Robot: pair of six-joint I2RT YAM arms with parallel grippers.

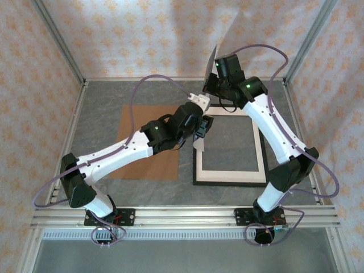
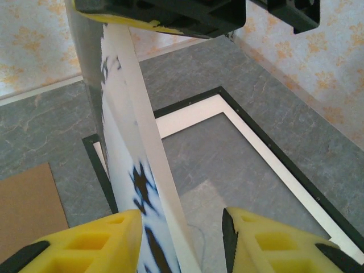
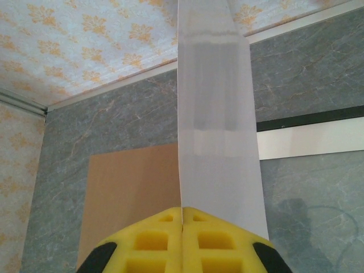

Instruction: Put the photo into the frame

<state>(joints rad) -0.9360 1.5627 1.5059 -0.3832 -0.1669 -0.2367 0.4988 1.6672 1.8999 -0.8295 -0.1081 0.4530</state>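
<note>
The photo (image 1: 211,62) stands on edge above the left side of the black frame (image 1: 230,181), which lies flat on the table. My right gripper (image 1: 211,85) is shut on the photo's upper edge; in the right wrist view the plain white back (image 3: 219,131) runs away from the closed yellow fingers (image 3: 165,227). My left gripper (image 1: 199,129) straddles the lower part of the photo. In the left wrist view the print side (image 2: 122,131) lies against the left finger (image 2: 108,239), while a clear gap separates it from the right finger (image 2: 267,239), so this gripper (image 2: 182,216) is open.
A brown backing board (image 1: 159,168) lies flat to the left of the frame, partly under my left arm, and shows in the wrist views too (image 3: 131,193) (image 2: 25,205). Patterned walls and metal posts enclose the grey table (image 1: 102,108).
</note>
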